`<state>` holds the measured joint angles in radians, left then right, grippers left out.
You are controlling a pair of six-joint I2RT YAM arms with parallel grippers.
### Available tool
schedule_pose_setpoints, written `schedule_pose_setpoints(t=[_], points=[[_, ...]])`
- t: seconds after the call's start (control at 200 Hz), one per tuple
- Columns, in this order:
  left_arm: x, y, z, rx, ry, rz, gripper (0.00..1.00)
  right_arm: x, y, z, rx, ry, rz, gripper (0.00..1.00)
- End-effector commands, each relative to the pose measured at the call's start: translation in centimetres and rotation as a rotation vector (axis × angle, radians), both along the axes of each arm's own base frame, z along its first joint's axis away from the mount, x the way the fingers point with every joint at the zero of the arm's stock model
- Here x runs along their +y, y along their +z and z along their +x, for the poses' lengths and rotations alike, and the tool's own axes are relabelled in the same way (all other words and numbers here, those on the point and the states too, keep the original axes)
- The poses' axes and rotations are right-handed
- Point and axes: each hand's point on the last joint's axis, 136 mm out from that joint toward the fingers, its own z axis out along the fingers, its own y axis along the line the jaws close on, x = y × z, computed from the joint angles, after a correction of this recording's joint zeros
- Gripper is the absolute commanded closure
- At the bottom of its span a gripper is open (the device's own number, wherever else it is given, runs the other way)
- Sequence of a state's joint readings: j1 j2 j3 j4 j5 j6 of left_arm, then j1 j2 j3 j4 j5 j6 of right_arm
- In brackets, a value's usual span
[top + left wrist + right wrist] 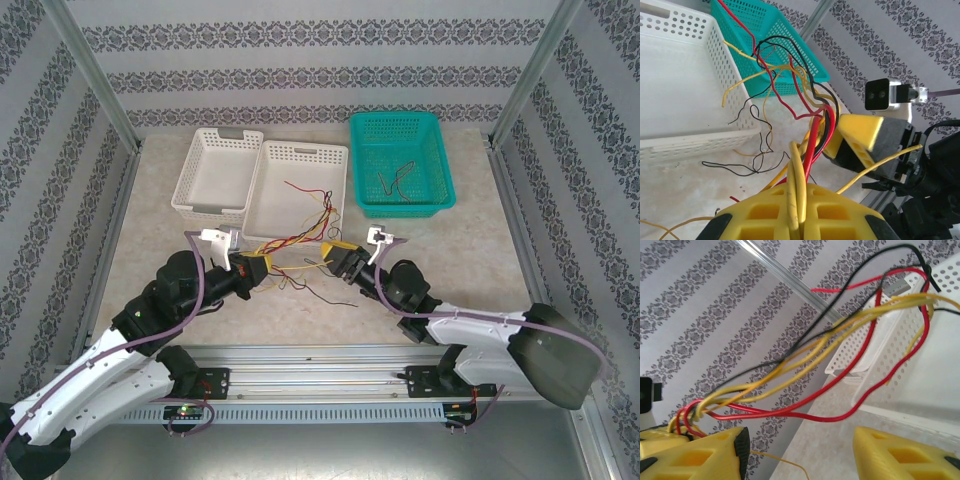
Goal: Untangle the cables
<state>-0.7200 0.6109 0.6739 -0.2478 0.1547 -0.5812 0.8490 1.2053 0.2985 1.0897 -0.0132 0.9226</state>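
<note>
Just before the white basket (pixel 305 150), the left gripper (pixel 266 268) pinches the bundle of red, yellow and black cables (pixel 796 180); the right gripper (pixel 800 435), close beside, stands spread, gripping nothing.

Seeing a booth w/ walls (pixel 320 60) on 3 sides, white wallpaper w/ grey ornate horiz bands. Alu posts at both back corners, left (pixel 95 75) and right (pixel 530 70), slanting outward in top cam. Table (pixel 160 290) is beige, marbled, matte. Slotted alu rail (pixel 320 355) runs along its near edge, brushed metal sheet (pixel 330 450) below that. Light's even, diffuse.
</note>
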Motion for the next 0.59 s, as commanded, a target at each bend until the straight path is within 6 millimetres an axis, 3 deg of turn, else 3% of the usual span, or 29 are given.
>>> schedule_pose_setpoints(t=[0.0, 0.145, 0.17, 0.285, 0.59], points=[[-0.7, 2.7, -0.4, -0.06, -0.028, -0.098, 1.0, 0.4, 1.7, 0.3, -0.019, -0.004, 0.082, 0.43], [-0.9, 2.4, -0.5, -0.05, -0.04, -0.097, 1.0, 1.0, 2.2, 0.6, -0.024, 0.007, 0.115, 0.44], [-0.9, 2.3, -0.5, -0.047, -0.041, -0.094, 1.0, 1.3, 3.5, 0.8, -0.046, 0.01, 0.138, 0.44], [-0.8, 1.8, -0.7, -0.038, -0.042, -0.085, 1.0, 1.4, 4.5, 0.8, -0.073, 0.009, 0.147, 0.45], [-0.9, 1.8, -0.8, -0.037, -0.05, -0.12, 1.0, 2.2, 4.8, 1.6, -0.076, 0.012, 0.172, 0.47]])
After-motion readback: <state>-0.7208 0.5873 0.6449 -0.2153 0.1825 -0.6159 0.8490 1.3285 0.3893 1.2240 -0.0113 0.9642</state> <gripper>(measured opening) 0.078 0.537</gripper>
